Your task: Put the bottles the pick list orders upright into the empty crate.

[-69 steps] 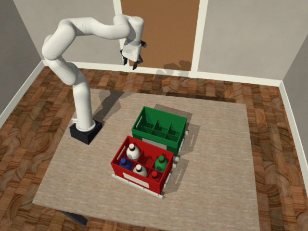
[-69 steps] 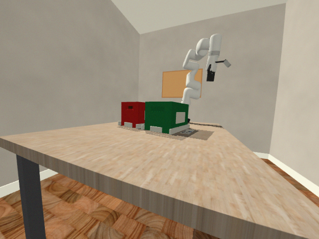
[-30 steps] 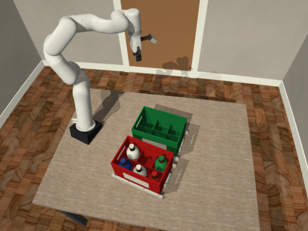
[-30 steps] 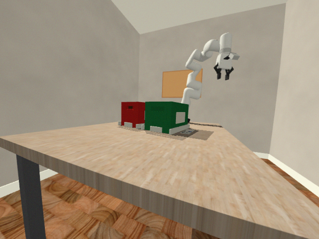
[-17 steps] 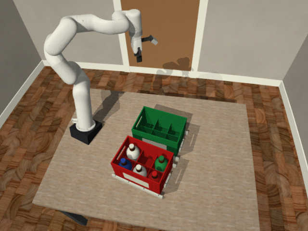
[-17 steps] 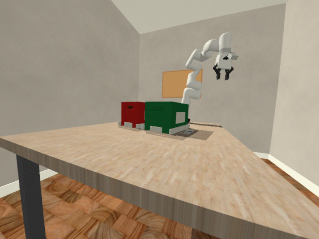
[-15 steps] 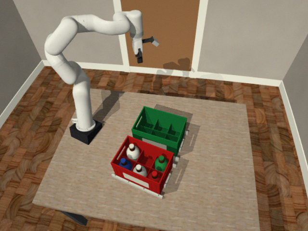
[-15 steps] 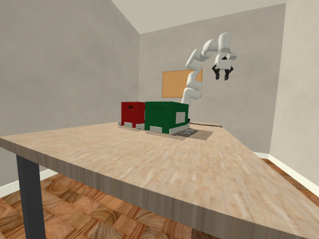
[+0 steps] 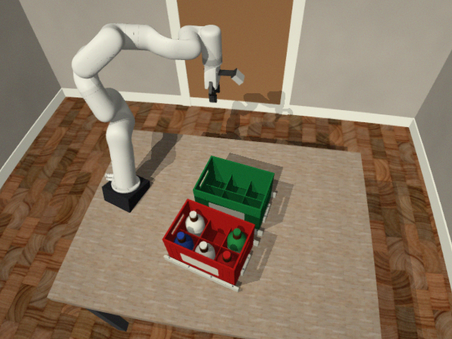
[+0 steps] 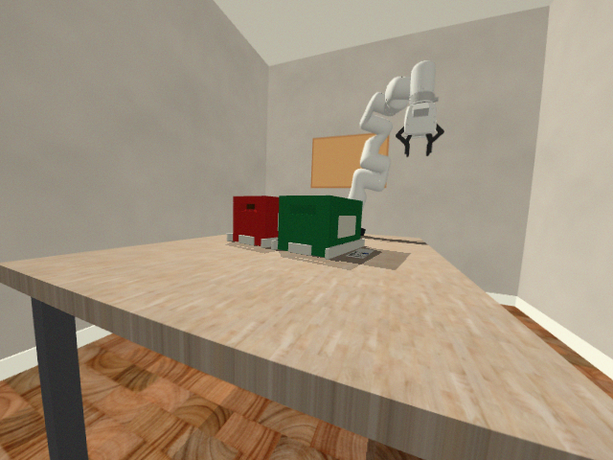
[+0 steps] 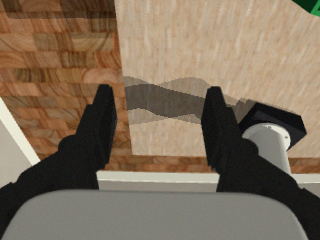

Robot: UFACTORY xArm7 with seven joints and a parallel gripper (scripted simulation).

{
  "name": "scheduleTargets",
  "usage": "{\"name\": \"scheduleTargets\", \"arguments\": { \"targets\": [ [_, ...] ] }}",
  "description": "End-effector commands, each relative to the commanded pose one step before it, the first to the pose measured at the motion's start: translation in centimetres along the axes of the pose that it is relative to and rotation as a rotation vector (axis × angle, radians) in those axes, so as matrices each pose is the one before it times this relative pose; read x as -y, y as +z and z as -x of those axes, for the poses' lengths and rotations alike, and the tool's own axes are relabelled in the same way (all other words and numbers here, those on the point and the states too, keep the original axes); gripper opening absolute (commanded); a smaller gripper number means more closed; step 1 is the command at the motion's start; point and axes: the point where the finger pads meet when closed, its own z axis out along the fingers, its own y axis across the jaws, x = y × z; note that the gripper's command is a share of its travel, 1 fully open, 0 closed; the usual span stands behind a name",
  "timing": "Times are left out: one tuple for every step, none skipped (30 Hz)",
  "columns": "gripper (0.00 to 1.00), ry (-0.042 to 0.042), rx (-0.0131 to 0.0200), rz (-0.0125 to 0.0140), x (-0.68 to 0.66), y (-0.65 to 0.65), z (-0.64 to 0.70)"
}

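I see my gripper (image 10: pixel 419 144) hanging open high above the table (image 10: pixel 277 307), well apart from the green crate (image 10: pixel 316 222) and red crate (image 10: pixel 255 218).
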Motion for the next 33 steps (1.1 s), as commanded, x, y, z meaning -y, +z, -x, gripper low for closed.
{"name": "scheduleTargets", "arguments": {
  "targets": [
    [0.65, 0.12728, -0.00422, 0.00114, -1.163, 0.619, -2.172],
    [0.65, 0.00000, -0.00003, 0.00002, -0.202, 0.154, -0.431],
    [0.65, 0.00000, 0.00000, 0.00000, 0.000, 0.000, 0.000],
    [0.65, 0.00000, 0.00000, 0.00000, 0.000, 0.000, 0.000],
    [0.65, 0.00001, -0.00003, 0.00003, -0.200, 0.152, -0.433],
    [0.65, 0.00000, -0.00003, 0.00002, -0.203, 0.154, -0.431],
    [0.65, 0.00000, -0.00003, 0.00002, -0.203, 0.154, -0.431],
    [0.65, 0.00000, -0.00003, 0.00002, -0.203, 0.154, -0.431],
    [0.65, 0.00000, -0.00003, 0.00002, -0.203, 0.154, -0.431],
    [0.65, 0.00000, -0.00003, 0.00002, -0.203, 0.154, -0.431],
    [0.65, 0.00000, -0.00003, 0.00002, -0.203, 0.154, -0.431],
    [0.65, 0.00000, -0.00003, 0.00002, -0.203, 0.154, -0.431],
    [0.65, 0.00000, -0.00003, 0.00002, -0.203, 0.154, -0.431],
    [0.65, 0.00000, -0.00003, 0.00002, -0.203, 0.154, -0.431],
    [0.65, 0.00000, -0.00003, 0.00002, -0.203, 0.154, -0.431],
    [0.65, 0.00000, -0.00003, 0.00002, -0.203, 0.154, -0.431],
    [0.65, 0.00000, -0.00003, 0.00002, -0.203, 0.154, -0.431],
    [0.65, 0.00000, -0.00003, 0.00002, -0.203, 0.154, -0.431],
    [0.65, 0.00000, -0.00003, 0.00002, -0.203, 0.154, -0.431],
    [0.65, 0.00000, 0.00000, 0.00000, 0.000, 0.000, 0.000],
    [0.65, 0.00000, 0.00000, 0.00000, 0.000, 0.000, 0.000],
    [0.65, 0.00000, -0.00002, 0.00003, -0.201, 0.152, -0.434],
    [0.65, 0.00000, -0.00003, 0.00002, -0.203, 0.154, -0.430],
    [0.65, 0.00000, -0.00003, 0.00002, -0.203, 0.154, -0.430],
    [0.65, 0.00000, -0.00003, 0.00002, -0.203, 0.154, -0.430],
    [0.65, 0.00000, -0.00003, 0.00002, -0.203, 0.154, -0.430],
    [0.65, 0.00000, -0.00003, 0.00002, -0.203, 0.154, -0.430],
    [0.65, 0.00000, -0.00003, 0.00002, -0.203, 0.154, -0.430],
    [0.65, 0.00000, -0.00003, 0.00002, -0.203, 0.154, -0.430],
    [0.65, 0.00000, -0.00003, 0.00002, -0.203, 0.154, -0.430],
    [0.65, 0.00000, 0.00000, 0.00003, -0.200, 0.150, -0.438],
    [0.65, 0.00000, -0.00003, 0.00002, -0.203, 0.154, -0.431],
    [0.65, 0.00000, -0.00003, 0.00002, -0.203, 0.154, -0.431]
  ]
}}
